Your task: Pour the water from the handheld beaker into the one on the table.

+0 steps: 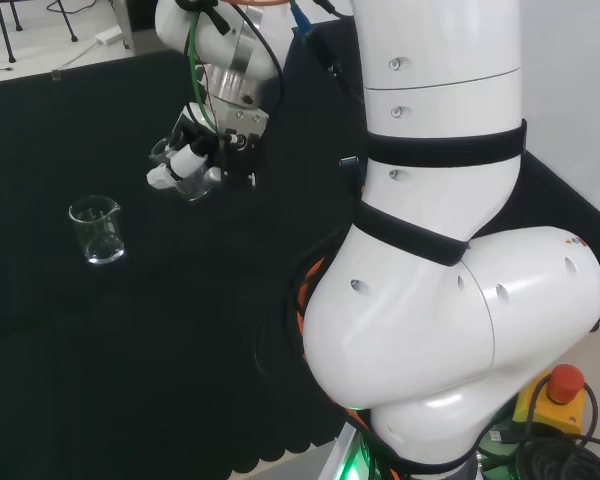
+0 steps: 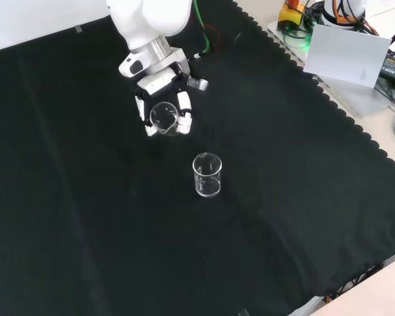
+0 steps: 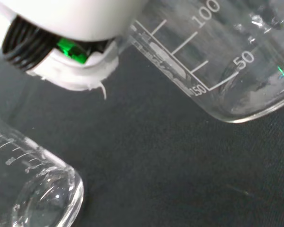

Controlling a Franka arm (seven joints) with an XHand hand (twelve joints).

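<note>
In the head view the table beaker (image 1: 97, 229) stands upright on the black cloth (image 1: 60, 330) at the left, and to its right, raised above the cloth, the hand (image 1: 185, 160) has its fingers curled round the handheld beaker (image 1: 176, 166). The two vessels sit near each other but apart, with bare cloth between them.

The main risk, as a judgement, is a pour that misses. The held beaker is not yet over the standing one, so tipping from here would send water onto the cloth. A second risk is contact: if the hand comes across too low, the held glass could knock the standing beaker over, since nothing steadies it. Clear glass on dark cloth also makes the rims hard to line up.

In the front view the held beaker (image 2: 164, 118) shows its open mouth tilted toward the camera, above and left of the standing beaker (image 2: 207, 174), which looks empty. In the wrist view the held beaker's wall carries printed graduations and a few wet glints; how much water it holds cannot be told.
</note>
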